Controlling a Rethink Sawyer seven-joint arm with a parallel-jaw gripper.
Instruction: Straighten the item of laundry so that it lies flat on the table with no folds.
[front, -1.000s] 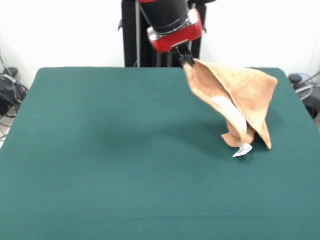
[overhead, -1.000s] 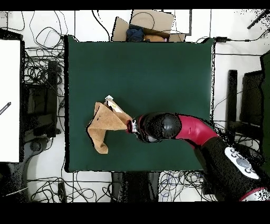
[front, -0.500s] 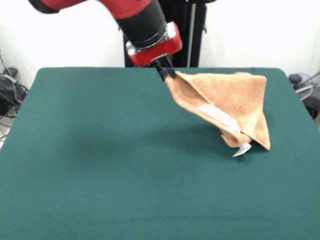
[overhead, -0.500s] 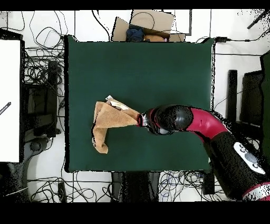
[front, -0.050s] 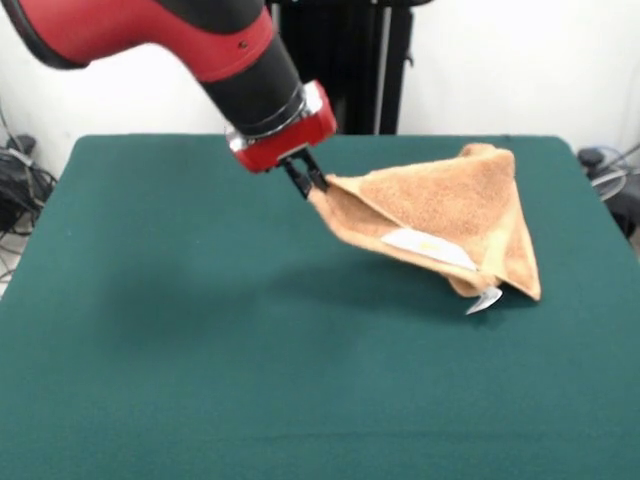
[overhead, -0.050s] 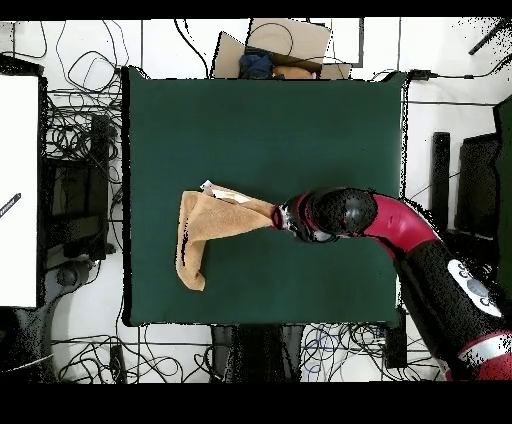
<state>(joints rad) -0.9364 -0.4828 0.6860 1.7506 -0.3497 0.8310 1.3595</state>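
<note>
The item of laundry (front, -0.050s: 440, 215) is an orange-tan terry towel, held up by one corner and stretched into a folded wedge, with its far end resting on the table (front, -0.050s: 200, 350). A white tag (front, -0.050s: 428, 246) lies along its lower fold and another (front, -0.050s: 487, 299) pokes out at the bottom right. My gripper (front, -0.050s: 308, 183) is shut on the towel's left corner, a little above the table. From above, the item of laundry (overhead, -0.050s: 215, 225) stretches leftward from the gripper (overhead, -0.050s: 277, 214) over the green table (overhead, -0.050s: 300, 120).
Cables and equipment (overhead, -0.050s: 75, 150) lie on the floor beside the table. A cardboard box (overhead, -0.050s: 275, 45) with items sits beyond one table edge. A white surface (overhead, -0.050s: 18, 190) stands at the left in the overhead view.
The gripper has carried the towel's corner leftward and downward in the front view. The towel has stretched out into a longer, lower wedge while its far end stayed on the table.
</note>
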